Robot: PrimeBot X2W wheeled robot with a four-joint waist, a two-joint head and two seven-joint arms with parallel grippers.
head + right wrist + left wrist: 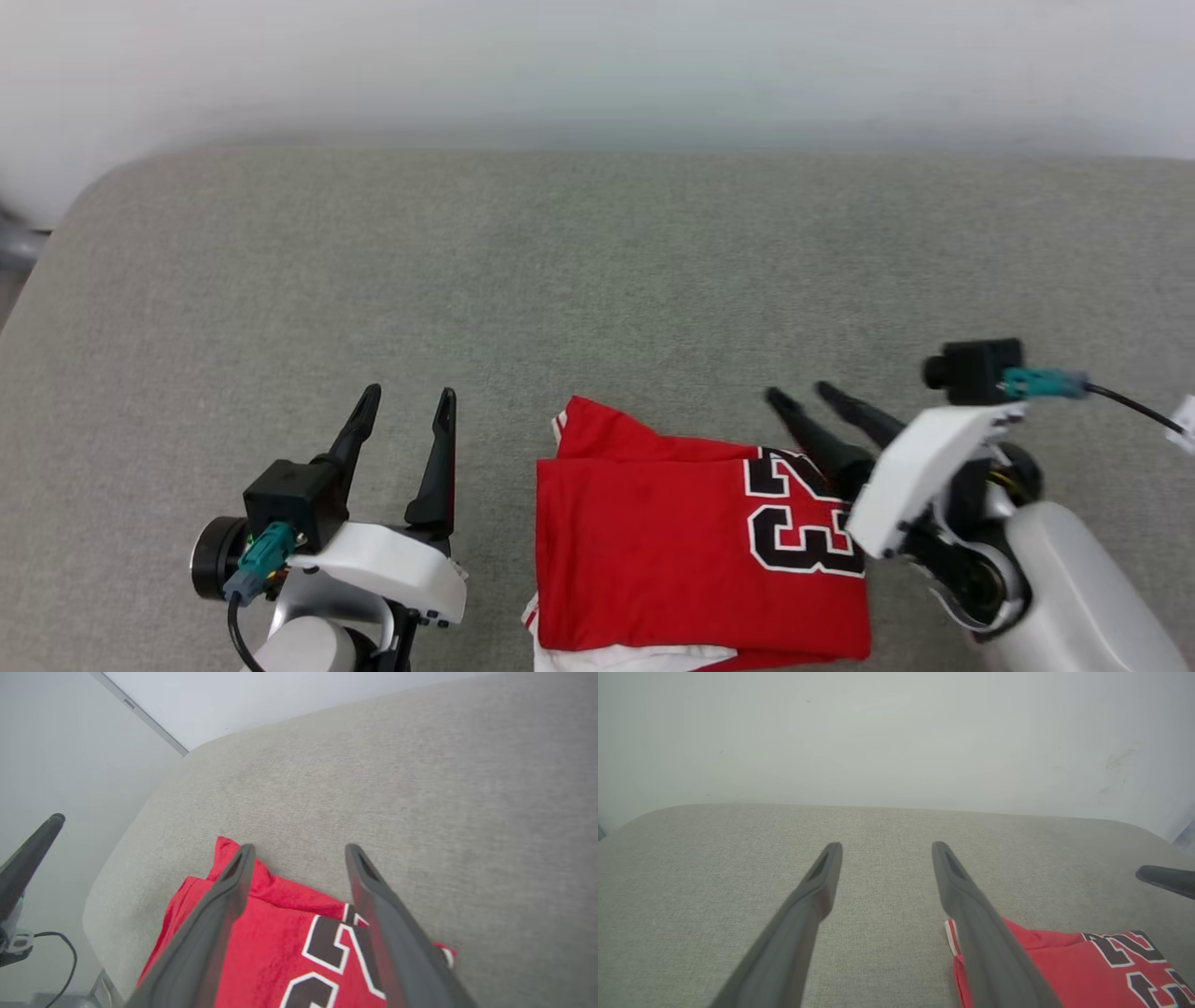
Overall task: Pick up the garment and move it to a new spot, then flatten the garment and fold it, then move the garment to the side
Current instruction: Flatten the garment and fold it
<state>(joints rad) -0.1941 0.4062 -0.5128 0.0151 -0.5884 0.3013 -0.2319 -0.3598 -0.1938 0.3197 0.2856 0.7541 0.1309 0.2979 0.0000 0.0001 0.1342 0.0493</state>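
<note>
The garment (653,551) lies folded into a red rectangle at the near edge of the grey padded surface (597,261), with a black white-edged "23" on its right part and a strip of white at its bottom. My left gripper (409,396) stands open to the left of it, apart from the cloth, fingers pointing away. My right gripper (801,392) hangs open over the garment's far right corner with nothing between its fingers. In the left wrist view the open gripper (886,847) has the garment (1064,966) at its lower right. In the right wrist view the open gripper (300,849) looks down on the garment (280,942).
A white wall (597,65) runs along the far edge of the surface, whose far left corner is rounded. Bare grey fabric stretches beyond and to both sides of the garment. A finger of the left gripper (28,854) and a dark cable (60,956) appear at the right wrist view's left edge.
</note>
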